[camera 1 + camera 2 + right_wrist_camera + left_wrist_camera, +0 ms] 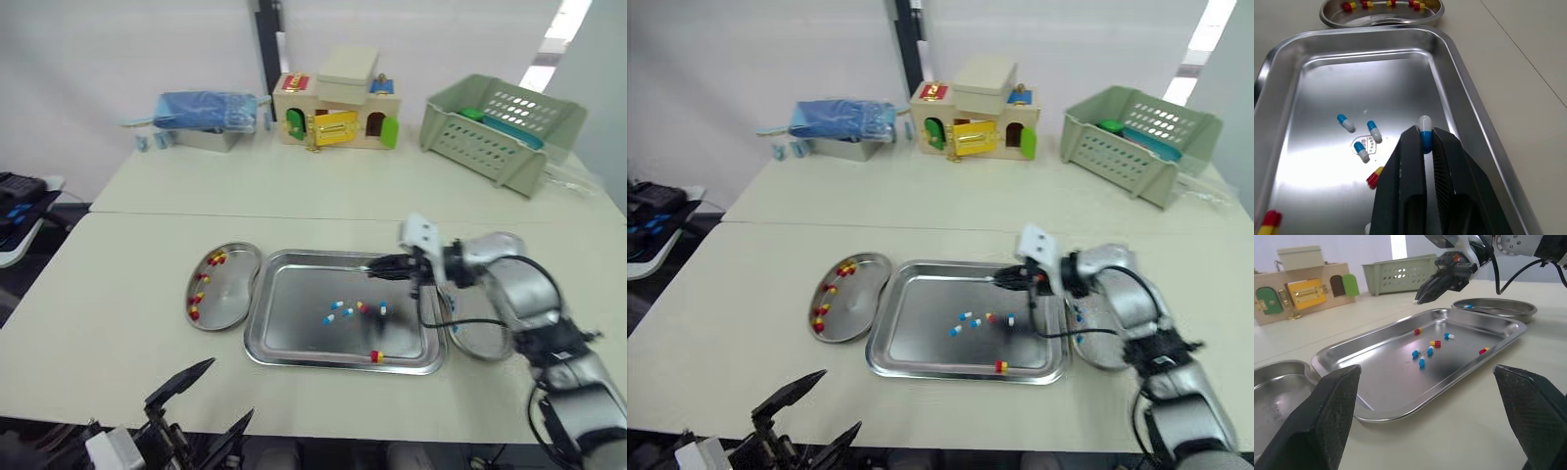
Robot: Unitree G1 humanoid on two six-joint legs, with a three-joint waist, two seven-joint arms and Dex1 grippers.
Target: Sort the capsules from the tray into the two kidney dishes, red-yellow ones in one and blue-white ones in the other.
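Right claw (1426, 138) pinches a blue-white capsule (1424, 125) by just its end, over the tray (1469, 105). Thin grip, could pop out b4 the right-hand dish (1508, 308). Left claw (227, 390) wide open.

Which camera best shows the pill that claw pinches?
Right wrist view: the blue-white capsule sits close-up in the right gripper. Left wrist view catches its white tip; in the eye views it's too small to tell.
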